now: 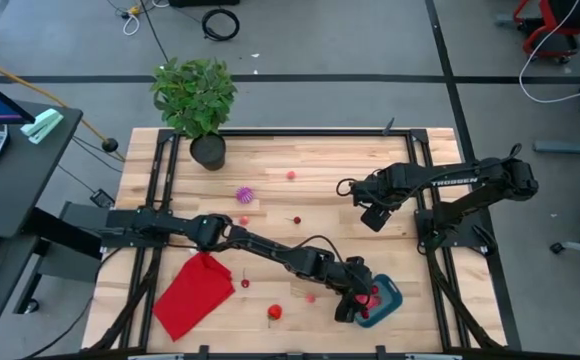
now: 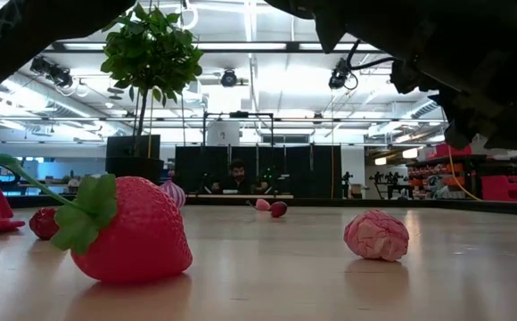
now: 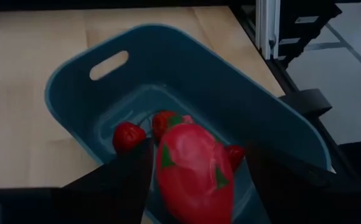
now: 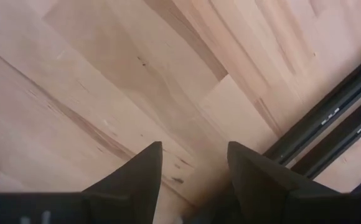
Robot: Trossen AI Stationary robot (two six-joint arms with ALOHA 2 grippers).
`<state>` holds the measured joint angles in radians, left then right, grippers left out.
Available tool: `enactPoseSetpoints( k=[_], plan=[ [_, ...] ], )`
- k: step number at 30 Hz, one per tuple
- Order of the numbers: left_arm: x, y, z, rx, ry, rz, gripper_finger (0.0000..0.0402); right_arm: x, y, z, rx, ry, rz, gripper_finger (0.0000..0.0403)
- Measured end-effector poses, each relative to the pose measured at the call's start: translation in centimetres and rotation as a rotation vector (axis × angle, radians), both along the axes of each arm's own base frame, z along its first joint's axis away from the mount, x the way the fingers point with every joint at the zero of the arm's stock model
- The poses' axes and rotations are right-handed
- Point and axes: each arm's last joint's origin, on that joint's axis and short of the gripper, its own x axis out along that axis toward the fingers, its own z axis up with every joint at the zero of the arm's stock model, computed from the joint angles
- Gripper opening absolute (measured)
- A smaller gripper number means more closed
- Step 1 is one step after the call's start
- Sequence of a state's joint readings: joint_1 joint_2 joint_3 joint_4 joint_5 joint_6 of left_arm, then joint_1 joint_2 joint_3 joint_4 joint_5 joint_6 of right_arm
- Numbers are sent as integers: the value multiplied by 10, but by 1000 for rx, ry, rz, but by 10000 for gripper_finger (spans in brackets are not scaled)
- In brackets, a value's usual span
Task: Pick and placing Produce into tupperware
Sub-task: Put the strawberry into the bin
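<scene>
Over the tupperware [image 3: 187,81] at the worktop's [image 1: 300,200] near right corner, your left tool [image 3: 196,171] brackets a red fruit [image 3: 193,171] above pieces already inside; spread the fingers fully so it falls clear, then rise straight up. Your right tool [image 4: 193,165] waits part-open and empty over bare wood, well apart.

The high view looks straight down on the whole pale wooden slatted table [image 1: 300,190]. The low view sits at tabletop height, facing level across it toward twelve o'clock. Each wrist view looks close along its own fingers; left wrist and high views share the shallow teal-blue rectangular plastic tub [image 3: 187,81] [image 1: 388,298] at five o'clock.
</scene>
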<state>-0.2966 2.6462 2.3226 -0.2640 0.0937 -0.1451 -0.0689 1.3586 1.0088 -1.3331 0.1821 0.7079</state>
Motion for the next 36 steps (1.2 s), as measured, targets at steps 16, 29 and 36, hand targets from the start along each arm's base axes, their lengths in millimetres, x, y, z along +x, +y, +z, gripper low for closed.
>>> enactPoseSetpoints(
  k=[16,29,36],
  plan=[
    [-40,35,93,-12,227,48,219,0,1,0,26,-5,0,191],
    [-98,1,68,96,745,74,184,1,1,0,37,7,88,191],
    [-107,-11,52,19,849,236,208,3,1,0,42,-6,164,191]
  ],
)
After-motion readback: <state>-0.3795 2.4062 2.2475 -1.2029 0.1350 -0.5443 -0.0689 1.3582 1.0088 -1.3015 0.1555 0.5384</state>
